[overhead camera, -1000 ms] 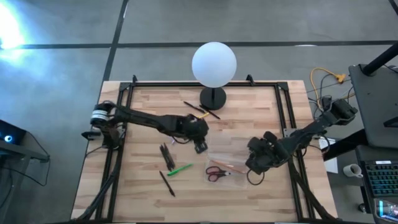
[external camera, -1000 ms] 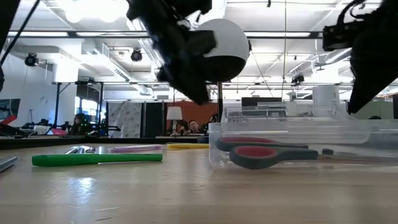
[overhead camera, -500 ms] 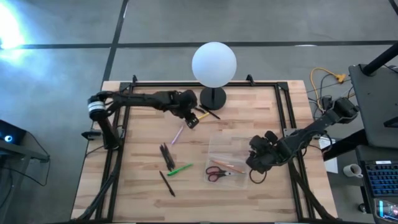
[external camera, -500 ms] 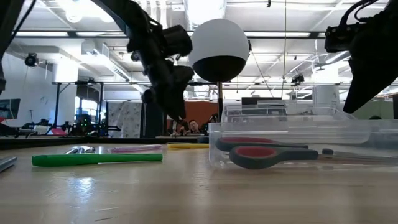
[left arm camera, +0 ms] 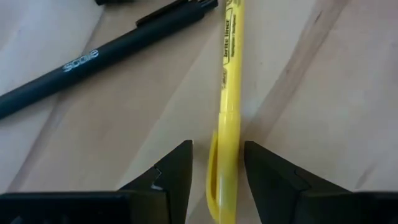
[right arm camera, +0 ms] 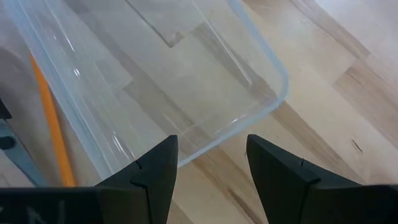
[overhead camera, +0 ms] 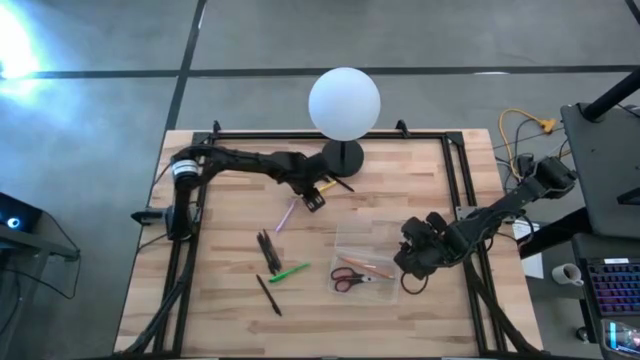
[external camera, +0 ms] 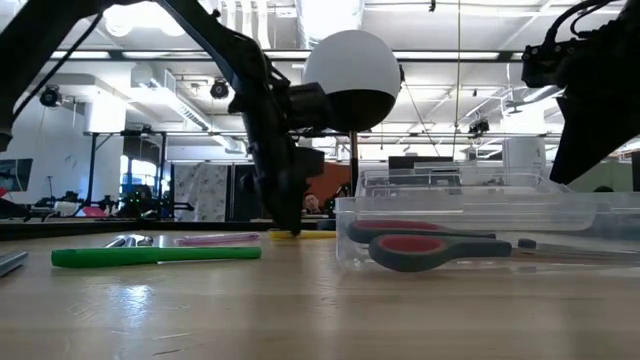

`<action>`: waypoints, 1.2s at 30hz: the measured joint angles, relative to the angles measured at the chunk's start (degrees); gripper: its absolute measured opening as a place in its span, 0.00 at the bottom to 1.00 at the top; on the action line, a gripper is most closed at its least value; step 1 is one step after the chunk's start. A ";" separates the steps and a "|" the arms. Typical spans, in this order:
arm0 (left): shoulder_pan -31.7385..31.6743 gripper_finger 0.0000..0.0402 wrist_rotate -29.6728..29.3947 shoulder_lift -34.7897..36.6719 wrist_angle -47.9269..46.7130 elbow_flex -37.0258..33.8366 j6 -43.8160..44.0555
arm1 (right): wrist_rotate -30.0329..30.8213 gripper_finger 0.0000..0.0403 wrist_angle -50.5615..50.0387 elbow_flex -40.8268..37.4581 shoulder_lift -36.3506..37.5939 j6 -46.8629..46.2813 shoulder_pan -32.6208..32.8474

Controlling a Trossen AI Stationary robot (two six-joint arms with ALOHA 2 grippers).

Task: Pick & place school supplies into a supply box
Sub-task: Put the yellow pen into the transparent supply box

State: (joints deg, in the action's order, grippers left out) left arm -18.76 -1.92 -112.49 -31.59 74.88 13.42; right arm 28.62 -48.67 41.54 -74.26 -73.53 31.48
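A yellow pen point(left arm camera: 227, 106) lies flat on the table near the lamp base, beside two black pens point(left arm camera: 93, 59). My left gripper point(overhead camera: 315, 198) is open and low over it, one finger on each side of the pen's clip end point(left arm camera: 219, 180). The clear supply box point(overhead camera: 368, 258) stands right of centre and holds red-handled scissors point(overhead camera: 349, 277) and an orange pencil point(overhead camera: 378, 268). My right gripper point(overhead camera: 408, 265) is open and empty over the box's right end, whose rim corner point(right arm camera: 273, 81) shows ahead of its fingers. A pink pen point(overhead camera: 286, 213), black pens point(overhead camera: 267, 250) and a green pen point(overhead camera: 290, 271) lie left of the box.
The white globe lamp point(overhead camera: 344, 100) on its black base point(overhead camera: 342, 157) stands close behind my left gripper. One more black pen point(overhead camera: 268, 295) lies toward the near edge. A black frame runs along the table's sides.
My left gripper has gone from the table's middle toward the far edge, to the lamp base, and has come down to the table over the yellow pen. The pink pen, which the arm covered before, now shows. My right gripper has kept still.
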 joint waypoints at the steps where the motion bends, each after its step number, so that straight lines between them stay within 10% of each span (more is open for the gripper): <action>1: 0.01 0.32 -0.23 -0.55 0.12 0.12 -0.25 | 0.00 0.45 0.00 0.00 0.00 -0.02 0.00; 15: 1.89 0.06 -1.53 -0.55 -4.67 0.36 -3.44 | 0.97 0.45 -0.07 0.00 0.00 -0.04 -0.02; 23: 7.04 0.01 0.23 15.85 -11.62 -1.11 -3.77 | 4.04 0.42 0.02 0.07 0.00 -1.50 0.02; 30: 19.21 0.01 6.30 26.78 4.55 -4.34 -8.02 | 5.82 0.38 0.26 0.07 0.00 -1.51 -0.26; 36: 20.90 0.01 -6.17 21.35 -1.18 -5.30 -4.81 | 5.92 0.36 0.39 0.19 0.00 -3.66 -1.20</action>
State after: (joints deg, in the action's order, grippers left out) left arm 2.15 -8.09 -91.14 -32.76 69.58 8.61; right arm 34.54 -48.28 41.73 -74.26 -77.19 30.28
